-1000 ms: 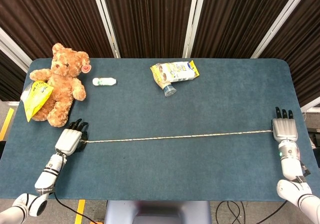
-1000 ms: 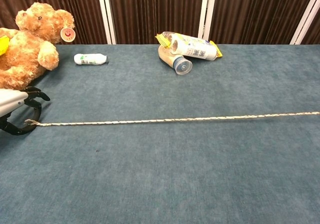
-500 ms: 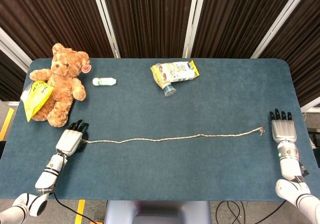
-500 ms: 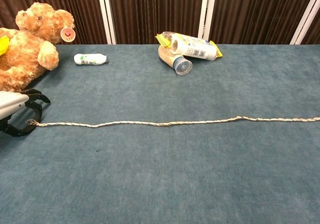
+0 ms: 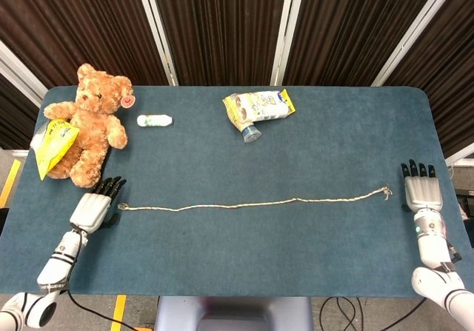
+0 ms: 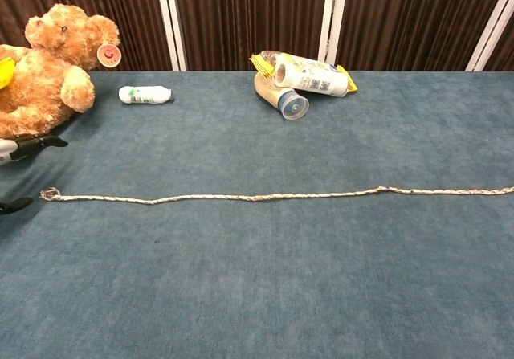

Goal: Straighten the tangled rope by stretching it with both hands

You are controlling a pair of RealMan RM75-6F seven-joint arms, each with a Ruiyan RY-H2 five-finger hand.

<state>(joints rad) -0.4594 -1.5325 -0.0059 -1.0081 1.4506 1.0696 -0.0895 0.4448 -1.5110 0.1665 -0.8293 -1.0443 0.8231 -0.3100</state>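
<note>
The blue table is taking up nearly the whole view, and the rope is lying across its near half in one long line, almost straight with a few shallow waves in it, running from just beside one hand to just beside the other. To my eye the stretching looks done: nothing is pulling on the rope, and its slight slack suggests it is simply resting where it was laid.

The teddy bear is sitting at the far left corner with a yellow packet leaning against it, well apart from the rope. A snack bag is lying on top of a tipped cup near the far edge, and a small white bottle is lying on its side between the bag and the bear. All of these seem to be bystanders, parked out of the working lane.

The left hand is moving just above the table beside the rope's left end, fingers spread and holding nothing. The right hand is likewise moving just above the table with fingers apart, just beside the frayed right end, not touching it.

The lower camera is cutting off most of the left hand, showing only dark fingertips, and missing the right hand altogether. The labels on bottle and bag are too small to read.
</note>
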